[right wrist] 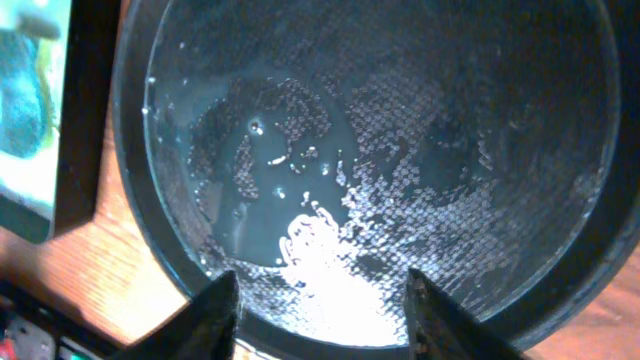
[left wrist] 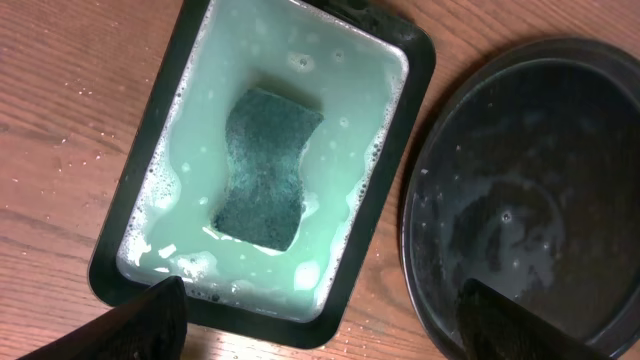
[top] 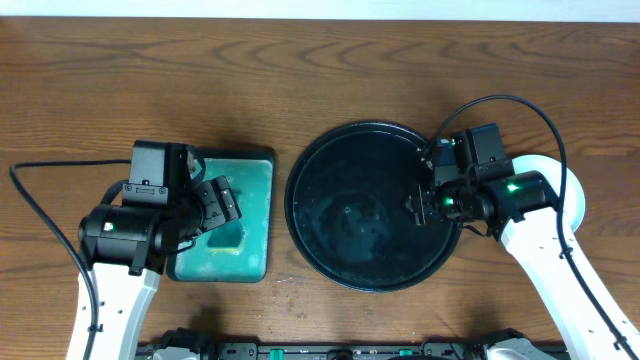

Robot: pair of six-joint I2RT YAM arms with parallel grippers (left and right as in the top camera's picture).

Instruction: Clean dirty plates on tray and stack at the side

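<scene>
The black tray [top: 345,180] lies in the middle of the table, with no plates on it and a thin wet film on its floor; it also shows in the left wrist view [left wrist: 530,190] and the right wrist view [right wrist: 400,90]. A white plate edge [top: 577,193] shows to the right of the tray, mostly hidden behind my right arm; I cannot tell how many plates lie there. My right gripper [top: 418,206] [right wrist: 320,320] is open and empty over the tray's right part. My left gripper [top: 226,204] [left wrist: 330,335] is open and empty above the green dish.
A dark-rimmed rectangular dish [top: 255,170] [left wrist: 398,170] of pale green soapy water stands left of the tray, with a teal sponge [left wrist: 265,170] lying in it. Water drops speckle the wood around it. A black cable [top: 500,100] loops above my right arm.
</scene>
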